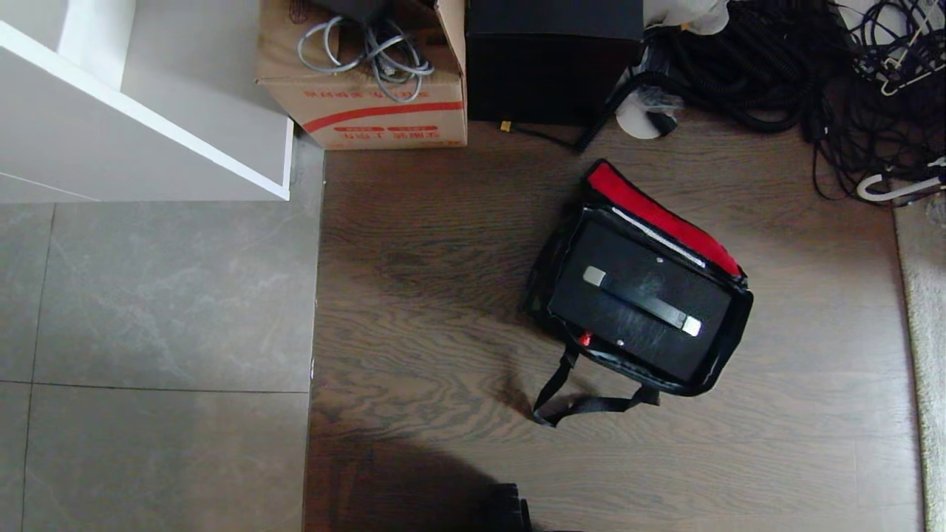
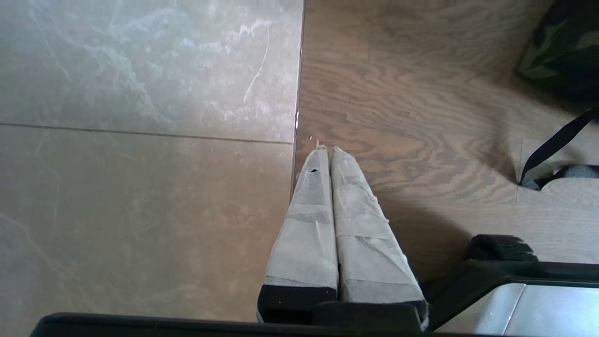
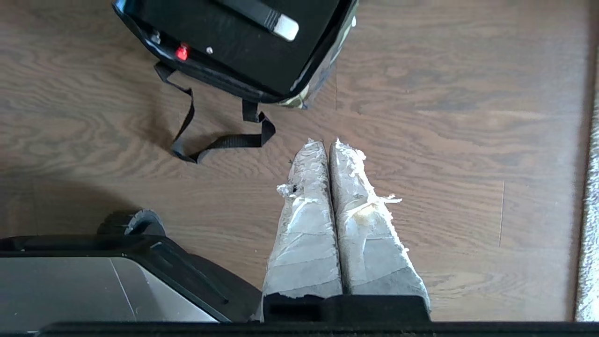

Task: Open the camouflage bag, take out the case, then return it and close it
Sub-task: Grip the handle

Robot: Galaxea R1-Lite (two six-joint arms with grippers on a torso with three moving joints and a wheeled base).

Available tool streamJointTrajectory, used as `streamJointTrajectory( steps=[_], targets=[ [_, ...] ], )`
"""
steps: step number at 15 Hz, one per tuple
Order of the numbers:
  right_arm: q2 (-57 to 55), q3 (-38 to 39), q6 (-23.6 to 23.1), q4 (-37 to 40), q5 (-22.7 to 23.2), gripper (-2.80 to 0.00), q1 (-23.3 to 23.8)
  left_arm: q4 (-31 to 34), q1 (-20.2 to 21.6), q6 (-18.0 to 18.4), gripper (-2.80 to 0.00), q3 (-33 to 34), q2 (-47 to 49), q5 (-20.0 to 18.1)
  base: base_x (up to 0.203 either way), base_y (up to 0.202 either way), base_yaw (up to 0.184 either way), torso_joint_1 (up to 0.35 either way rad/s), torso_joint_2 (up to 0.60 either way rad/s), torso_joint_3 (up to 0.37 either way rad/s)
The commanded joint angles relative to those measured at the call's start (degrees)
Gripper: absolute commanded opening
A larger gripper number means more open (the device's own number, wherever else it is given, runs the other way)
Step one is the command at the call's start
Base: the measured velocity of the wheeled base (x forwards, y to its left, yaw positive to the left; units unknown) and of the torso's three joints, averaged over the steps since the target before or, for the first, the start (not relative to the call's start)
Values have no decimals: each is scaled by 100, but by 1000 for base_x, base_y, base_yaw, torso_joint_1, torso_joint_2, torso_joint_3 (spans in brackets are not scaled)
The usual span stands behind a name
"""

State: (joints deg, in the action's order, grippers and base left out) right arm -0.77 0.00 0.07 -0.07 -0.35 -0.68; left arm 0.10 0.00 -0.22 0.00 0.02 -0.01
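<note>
The camouflage bag [image 1: 728, 336] sits on the wooden floor [image 1: 429, 295], lid flopped back, red lining showing. The case [image 1: 639, 295] lies flat inside, bar handle [image 1: 641, 301] up. Both arms hang parked over the floor: left tool [image 2: 326, 150] clenched on nothing, right tool [image 3: 323, 142] clenched too, near the bag's loose strap [image 3: 220, 140]. That case looks stiff and weighty; the handle's middle seems the best grab. The bag's soft walls will probably sag.
</note>
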Motion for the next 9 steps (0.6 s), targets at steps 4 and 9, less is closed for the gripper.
streamJointTrajectory(
  steps=[4, 9],
  targets=[
    [-11, 9, -7, -1, 0, -280, -2, -1, 0, -4, -280, 0, 6, 1, 0, 0, 0, 2, 3, 181],
    [-11, 9, 1, -1, 0, -280, -2, -1, 0, -4, -280, 0, 6, 1, 0, 0, 0, 2, 4, 201]
  ],
)
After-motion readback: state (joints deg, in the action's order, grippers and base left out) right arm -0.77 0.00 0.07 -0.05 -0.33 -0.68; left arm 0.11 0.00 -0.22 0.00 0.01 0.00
